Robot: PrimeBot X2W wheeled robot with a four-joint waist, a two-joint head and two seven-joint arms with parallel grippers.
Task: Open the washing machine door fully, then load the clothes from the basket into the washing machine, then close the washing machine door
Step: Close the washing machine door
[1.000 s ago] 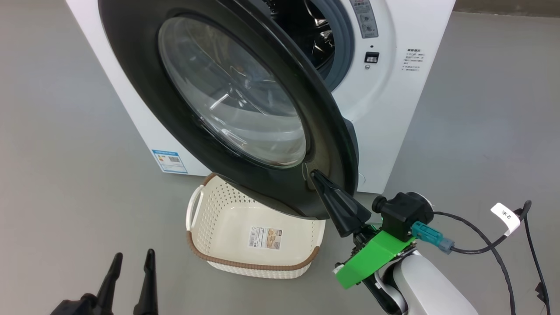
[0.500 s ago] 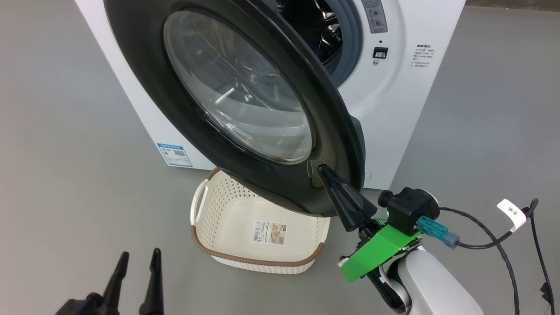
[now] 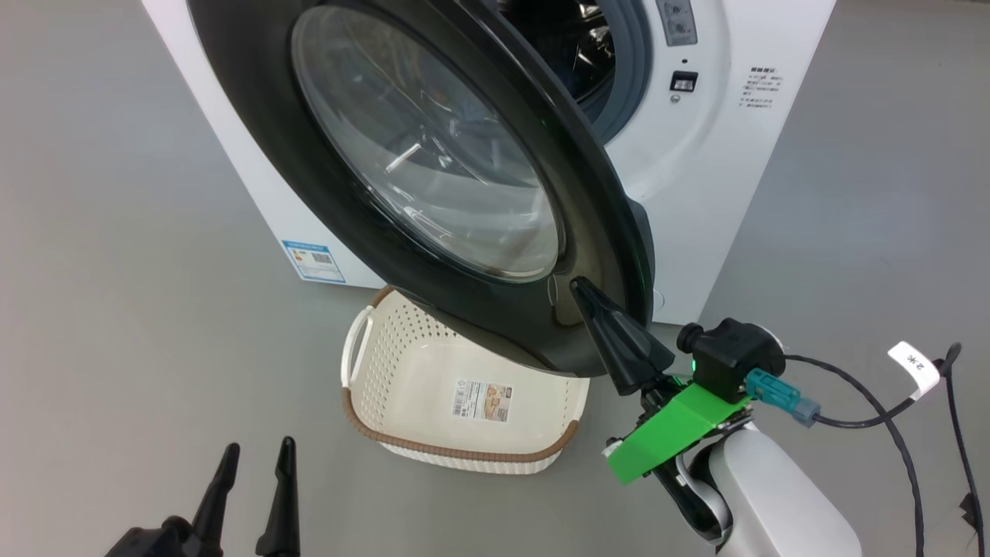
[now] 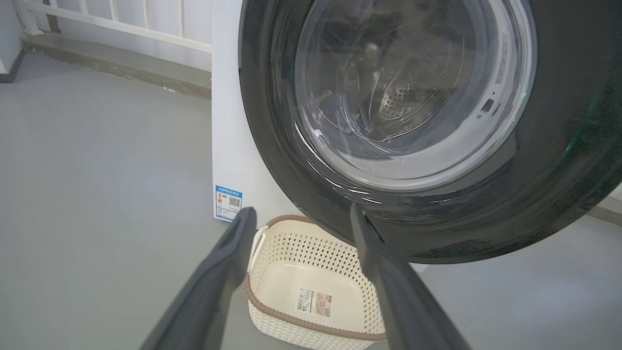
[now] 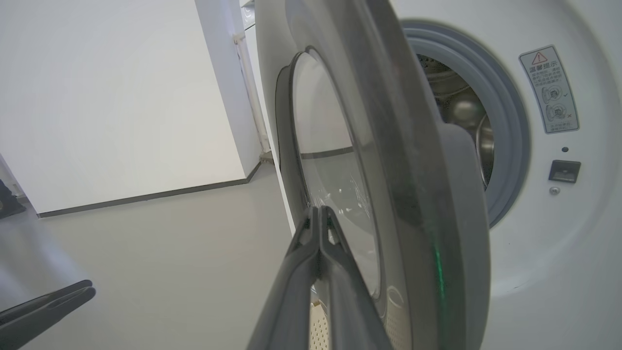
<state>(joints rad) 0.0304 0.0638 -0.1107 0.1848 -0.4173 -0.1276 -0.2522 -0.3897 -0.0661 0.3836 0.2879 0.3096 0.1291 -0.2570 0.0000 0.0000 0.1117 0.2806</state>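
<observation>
The washing machine door (image 3: 433,155) stood partly open, swung out from the washing machine (image 3: 696,201) and overhanging the basket (image 3: 464,452) on the floor (image 3: 116,309). The right gripper (image 3: 577,285), fingers pressed together on nothing, lay tip-first against the door's outer face near its free edge. The left gripper (image 3: 259,447) hung low, fingers spread and empty.

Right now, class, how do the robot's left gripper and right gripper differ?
The left gripper has open jaws; the right gripper has its jaws shut together. The left gripper hangs clear of the washing machine door; the right gripper's tip sits at that door's black rim, seemingly touching it. Both are dark, tapered and hold nothing.
</observation>
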